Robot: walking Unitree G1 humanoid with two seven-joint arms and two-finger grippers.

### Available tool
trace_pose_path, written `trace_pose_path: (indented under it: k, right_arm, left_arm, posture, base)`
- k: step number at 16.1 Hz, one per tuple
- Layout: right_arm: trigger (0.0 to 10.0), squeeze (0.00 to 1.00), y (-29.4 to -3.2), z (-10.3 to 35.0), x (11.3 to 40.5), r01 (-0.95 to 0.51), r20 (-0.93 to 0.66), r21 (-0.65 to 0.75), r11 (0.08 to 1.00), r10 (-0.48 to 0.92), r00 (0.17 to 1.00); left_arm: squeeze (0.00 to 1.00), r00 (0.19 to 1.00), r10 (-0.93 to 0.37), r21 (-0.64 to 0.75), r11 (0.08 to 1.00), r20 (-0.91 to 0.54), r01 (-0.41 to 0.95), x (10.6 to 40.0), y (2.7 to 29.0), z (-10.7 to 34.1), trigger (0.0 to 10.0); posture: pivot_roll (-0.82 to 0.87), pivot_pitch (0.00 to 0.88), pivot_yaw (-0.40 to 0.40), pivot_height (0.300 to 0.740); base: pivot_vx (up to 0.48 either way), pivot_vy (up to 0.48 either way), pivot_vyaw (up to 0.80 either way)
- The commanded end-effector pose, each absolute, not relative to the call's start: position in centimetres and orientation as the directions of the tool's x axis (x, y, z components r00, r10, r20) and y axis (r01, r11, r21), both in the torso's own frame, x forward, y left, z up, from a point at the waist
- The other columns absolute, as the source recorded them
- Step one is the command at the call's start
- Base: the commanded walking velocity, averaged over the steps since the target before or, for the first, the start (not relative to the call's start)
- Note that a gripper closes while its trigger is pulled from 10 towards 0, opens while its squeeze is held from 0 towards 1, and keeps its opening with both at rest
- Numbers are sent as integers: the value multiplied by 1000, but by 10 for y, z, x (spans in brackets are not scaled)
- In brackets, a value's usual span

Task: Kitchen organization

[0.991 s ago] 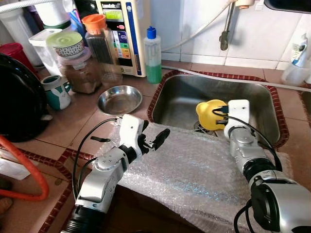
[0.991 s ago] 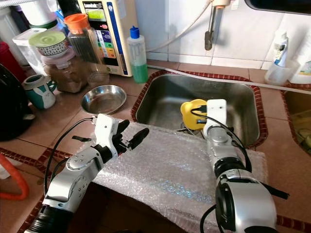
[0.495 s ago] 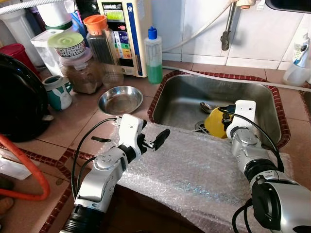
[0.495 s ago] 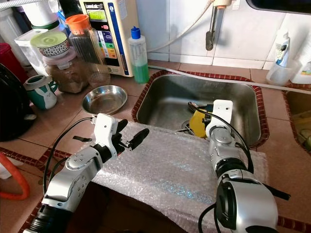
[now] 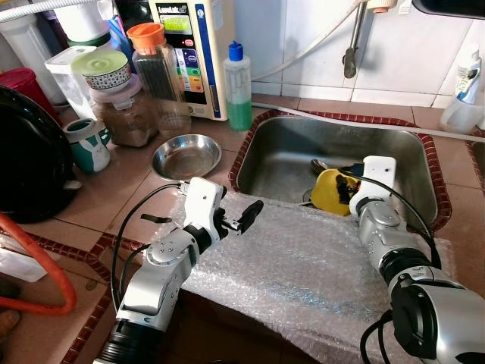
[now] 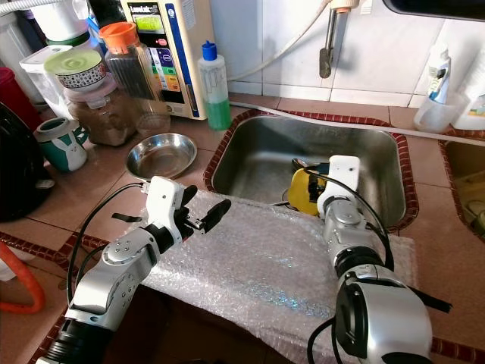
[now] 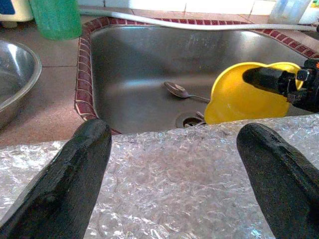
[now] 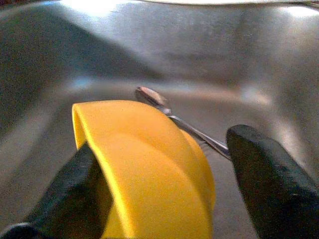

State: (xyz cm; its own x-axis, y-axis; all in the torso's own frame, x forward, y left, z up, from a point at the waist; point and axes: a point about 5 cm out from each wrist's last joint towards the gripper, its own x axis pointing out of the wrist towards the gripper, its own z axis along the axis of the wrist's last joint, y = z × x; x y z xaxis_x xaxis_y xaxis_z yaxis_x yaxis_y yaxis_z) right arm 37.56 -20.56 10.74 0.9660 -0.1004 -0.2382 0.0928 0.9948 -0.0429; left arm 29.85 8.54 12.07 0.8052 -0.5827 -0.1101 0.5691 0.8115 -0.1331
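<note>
Fingers of right gripper [image 8: 164, 184] spread wide around yellow bowl [image 5: 332, 191], one finger touching rim; no firm grip. Bowl now tilted low in sink [image 5: 280, 152] by drain, beside spoon [image 7: 182, 91]; a second ago it was about as low. Reads as released, or slipping. Left gripper [image 5: 241, 218] fingers wide, hovering over bubble wrap [image 5: 303, 265] on surface, unchanged.
</note>
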Motion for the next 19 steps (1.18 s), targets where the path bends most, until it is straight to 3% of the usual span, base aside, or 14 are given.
trace_pose_path:
  k: [1,2,4,5,7,11,13,16,17,19]
  right_arm:
    - [10000,1000,-191,98,373,9,-270,-80,997,-31,962]
    - [10000,1000,-187,99,374,-23,-265,-49,999,9,964]
    - [10000,1000,-183,100,374,-82,-255,-133,988,46,966]
    - [10000,1000,-182,101,374,-120,-236,-356,927,35,971]
    - [10000,1000,-177,106,375,-143,-179,-482,864,62,982]
    - [10000,1000,-176,123,380,-85,-67,-399,913,63,996]
    - [10000,1000,-180,144,385,16,68,-377,926,10,998]
    - [10000,1000,-184,145,386,51,61,-316,947,-34,998]
    - [10000,1000,-189,146,387,79,55,-273,959,-66,996]
    - [10000,1000,-189,143,388,28,-8,-56,998,-28,1000]
  left_arm:
    - [1000,814,-571,-109,820,-108,561,301,87,125,10000]
    - [1000,814,-571,-109,821,-109,561,301,87,124,10000]
    - [1000,814,-571,-108,821,-109,561,302,86,124,10000]
    - [1000,814,-570,-105,821,-109,561,302,86,125,10000]
    - [1000,822,-560,-100,828,-107,551,303,87,125,10000]
    - [1000,844,-527,-89,849,-95,520,307,90,127,10000]
    - [1000,855,-511,-81,860,-95,505,308,92,126,10000]
    - [1000,858,-504,-79,863,-95,499,308,92,126,10000]
    - [1000,860,-501,-78,865,-95,495,308,92,125,10000]
    - [1000,863,-496,-75,868,-96,491,308,93,125,10000]
  posture:
    - [87,34,137,740]
    - [86,32,138,740]
    - [84,31,139,740]
    - [84,31,139,740]
    - [83,28,136,740]
    - [83,27,132,740]
    - [84,26,128,740]
    - [84,26,126,740]
    - [84,25,126,740]
    - [83,28,127,740]
  base:
    - [0,0,0]
    - [0,0,0]
    - [0,0,0]
    - [0,0,0]
    - [0,0,0]
    - [0,0,0]
    - [0,0,0]
    - [0,0,0]
    - [0,0,0]
    - [0,0,0]
